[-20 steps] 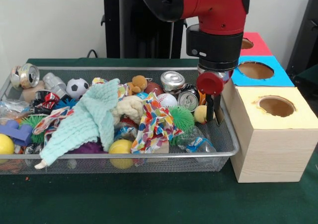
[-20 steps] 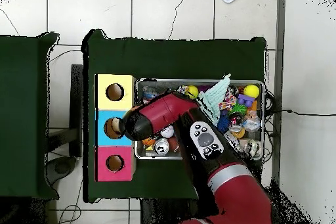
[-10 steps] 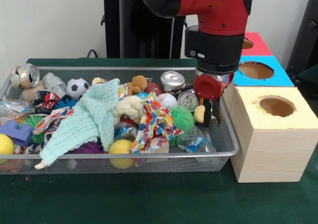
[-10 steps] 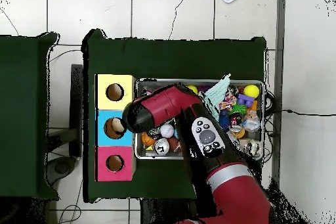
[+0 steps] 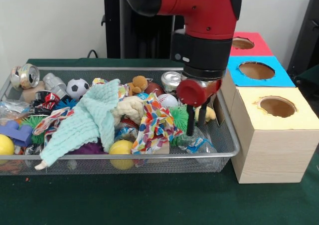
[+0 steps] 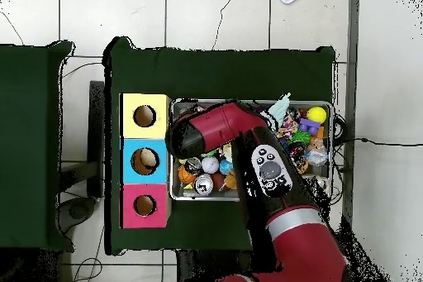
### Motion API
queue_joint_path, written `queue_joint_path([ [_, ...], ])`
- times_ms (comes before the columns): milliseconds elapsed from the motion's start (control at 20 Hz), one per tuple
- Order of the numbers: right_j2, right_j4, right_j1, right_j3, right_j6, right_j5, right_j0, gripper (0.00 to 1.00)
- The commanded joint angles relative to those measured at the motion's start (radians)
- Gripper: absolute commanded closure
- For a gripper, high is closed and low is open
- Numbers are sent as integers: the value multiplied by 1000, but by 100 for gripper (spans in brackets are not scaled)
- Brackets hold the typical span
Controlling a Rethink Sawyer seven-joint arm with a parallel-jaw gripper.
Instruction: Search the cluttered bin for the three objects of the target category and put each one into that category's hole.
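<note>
Hangs low at the 3 o'clock end of the wire bin (image 5: 227, 130): tool (image 5: 197, 121), prongs parted, nothing visibly gripped. Flanked by green spiky ball (image 5: 179, 116) at 9 o'clock, likely light and squashy, best pinched across its middle. Can't tell the target category; small yellow toy (image 5: 210, 114) half hidden behind the prongs.

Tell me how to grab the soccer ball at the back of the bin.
Probably from straight above, jaws across the widest part of the soccer ball. It is round, so no side is better by shape, but a clear plastic bottle crowds one side and the cloth lies in front, leaving only the top exposed.
</note>
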Motion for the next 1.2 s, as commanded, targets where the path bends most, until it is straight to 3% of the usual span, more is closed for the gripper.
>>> queue_joint_path([
  [50, -101, 0, 98, -69, 211, 12, 22, 0],
  [300, -120, 28, 226, -75, 247, -56, 15, 0],
  [450, -75, 60, 322, -73, 224, -124, -28, 0],
  [650, -86, 87, 346, -71, 233, -132, -5, 0],
  [850, -123, 137, 293, -27, 249, -98, 40, 0],
  [1050, -104, 210, 151, 87, 218, -23, 36, 0],
  [1200, -95, 251, 64, 105, 162, 59, 24, 0],
])
